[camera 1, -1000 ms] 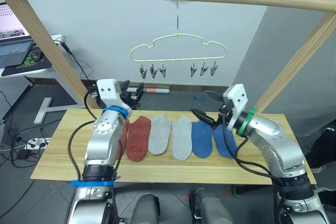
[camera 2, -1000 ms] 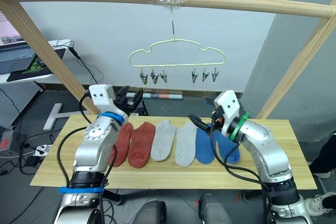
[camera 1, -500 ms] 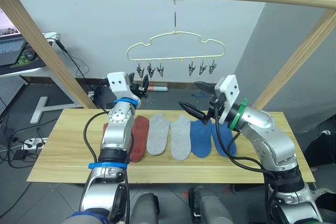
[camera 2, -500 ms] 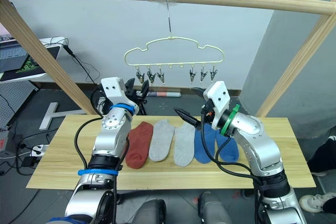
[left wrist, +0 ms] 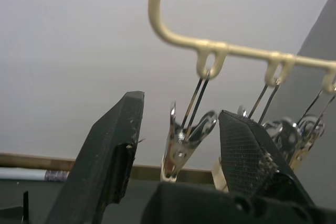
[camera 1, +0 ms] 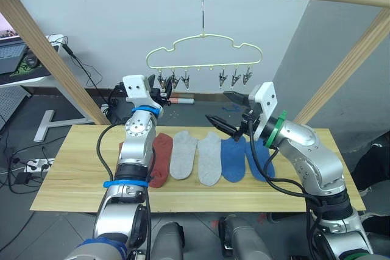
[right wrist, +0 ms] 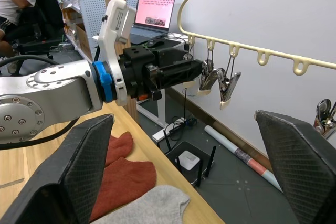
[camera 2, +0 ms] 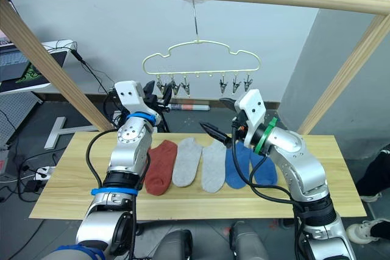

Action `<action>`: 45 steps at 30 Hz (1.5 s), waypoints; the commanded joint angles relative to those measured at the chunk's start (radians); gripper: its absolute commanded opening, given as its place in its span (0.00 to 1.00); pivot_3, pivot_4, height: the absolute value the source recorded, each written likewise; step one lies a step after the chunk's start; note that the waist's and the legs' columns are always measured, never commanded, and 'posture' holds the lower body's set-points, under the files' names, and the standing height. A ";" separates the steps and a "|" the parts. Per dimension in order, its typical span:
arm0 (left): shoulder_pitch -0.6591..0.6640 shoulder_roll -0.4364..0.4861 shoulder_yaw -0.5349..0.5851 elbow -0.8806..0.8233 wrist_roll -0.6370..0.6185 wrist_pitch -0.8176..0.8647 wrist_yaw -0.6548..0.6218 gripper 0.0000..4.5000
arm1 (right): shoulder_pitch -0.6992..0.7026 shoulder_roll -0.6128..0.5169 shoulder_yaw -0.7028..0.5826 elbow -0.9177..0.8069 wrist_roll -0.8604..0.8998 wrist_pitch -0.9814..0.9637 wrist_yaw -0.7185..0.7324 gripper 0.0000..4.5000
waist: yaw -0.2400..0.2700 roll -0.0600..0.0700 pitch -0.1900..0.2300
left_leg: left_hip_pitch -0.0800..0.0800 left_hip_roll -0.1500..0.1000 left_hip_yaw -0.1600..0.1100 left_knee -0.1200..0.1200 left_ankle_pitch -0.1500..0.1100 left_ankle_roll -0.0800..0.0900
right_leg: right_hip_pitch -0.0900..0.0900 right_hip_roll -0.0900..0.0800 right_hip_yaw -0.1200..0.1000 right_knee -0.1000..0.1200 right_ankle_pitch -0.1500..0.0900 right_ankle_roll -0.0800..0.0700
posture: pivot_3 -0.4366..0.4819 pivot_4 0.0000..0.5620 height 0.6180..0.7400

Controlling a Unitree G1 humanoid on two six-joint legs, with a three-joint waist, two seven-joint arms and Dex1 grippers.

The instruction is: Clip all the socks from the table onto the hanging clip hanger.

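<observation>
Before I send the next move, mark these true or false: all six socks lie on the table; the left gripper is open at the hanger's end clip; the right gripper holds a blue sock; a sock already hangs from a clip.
1. All six socks lie on the table: true.
2. The left gripper is open with the clip hanger's end clip between its fingers: true.
3. The right gripper holds a blue sock: false, it is open, empty, raised above the socks.
4. A sock already hangs from a clip: false, every clip is bare.

The left gripper [camera 1: 161, 91] is held up high with fingers apart, and the right gripper [camera 1: 226, 112] is wide open too.
</observation>
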 commanded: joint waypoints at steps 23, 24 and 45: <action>-0.047 0.007 0.010 0.025 -0.009 -0.069 -0.041 0.06 | -0.017 0.014 -0.042 -0.040 0.045 0.023 -0.042 1.00 | -0.006 -0.001 0.022 | -0.002 0.000 -0.001 0.000 0.000 0.000 | -0.001 0.000 0.000 -0.001 0.000 0.000 | 0.37 0.46 1.00; -0.049 0.007 0.011 0.025 -0.010 -0.070 -0.042 0.06 | -0.016 0.014 -0.041 -0.042 0.047 0.025 -0.044 1.00 | -0.006 -0.001 0.024 | -0.002 0.000 -0.001 0.000 0.000 0.000 | -0.001 0.000 0.000 -0.001 0.000 0.000 | 0.37 0.46 1.00; 0.049 0.045 0.014 -0.090 -0.019 0.020 -0.062 0.06 | 0.255 -0.043 -0.034 0.249 -0.248 -0.009 -0.283 1.00 | -0.013 0.001 0.028 | -0.007 0.001 0.001 0.000 0.000 0.000 | -0.004 -0.003 0.001 -0.007 0.003 0.005 | 0.39 0.48 1.00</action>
